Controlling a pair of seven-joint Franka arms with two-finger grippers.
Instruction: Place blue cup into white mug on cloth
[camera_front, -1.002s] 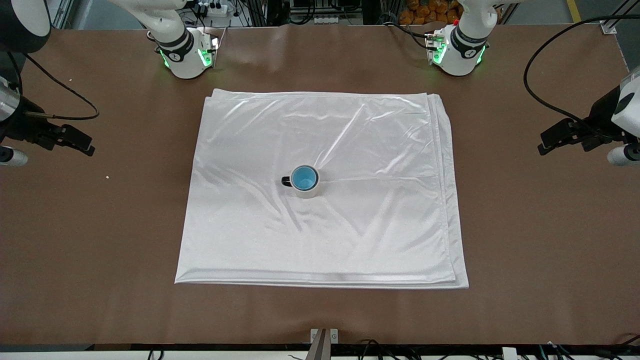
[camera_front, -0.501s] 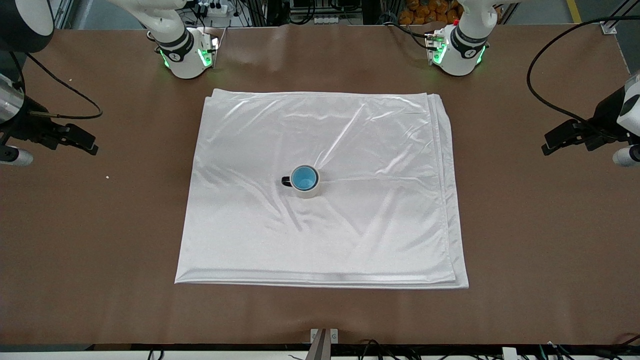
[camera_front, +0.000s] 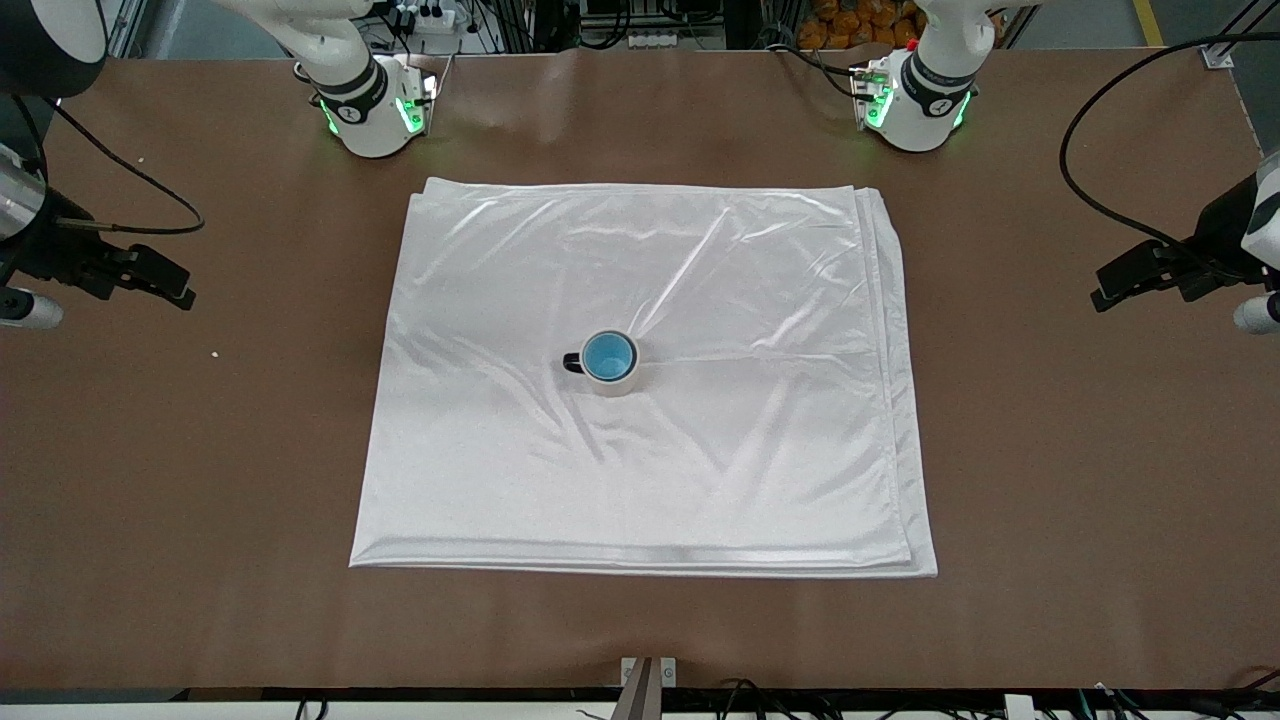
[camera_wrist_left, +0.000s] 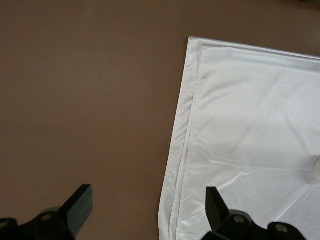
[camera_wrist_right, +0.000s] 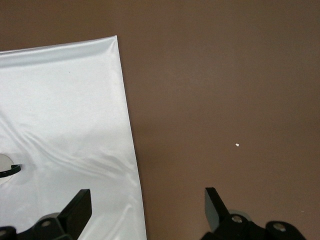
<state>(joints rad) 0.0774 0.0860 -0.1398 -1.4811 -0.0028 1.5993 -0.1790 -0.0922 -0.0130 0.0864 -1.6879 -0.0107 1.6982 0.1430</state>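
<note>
A: Where does the small light-blue tapered cup (camera_front: 609, 355) sit?

B: Inside the cream-white round mug (camera_front: 612, 378) with the small dark handle. The mug stands upright near the middle of the large shiny white folded cloth (camera_front: 700, 470), its handle pointing toward the right arm's end of the table.

A: And the cloth?

B: It lies wrinkled on the brown table (camera_front: 1080, 480), well clear of every table edge, with its layered edges showing along the side toward the left arm's end.

A: Anything else close to the mug?

B: Nothing touches it. A tiny white speck (camera_front: 215, 353) lies on the bare table toward the right arm's end, well apart from the cloth.

A: The grippers?

B: The left gripper (camera_wrist_left: 148, 207) waits over the cloth's edge at the left arm's end of the table, fingers spread wide, holding nothing. The right gripper (camera_wrist_right: 147, 206) waits over the cloth's edge at the right arm's end, likewise spread and bare. Black cables (camera_front: 1110, 100) loop over the table by both arms.
</note>
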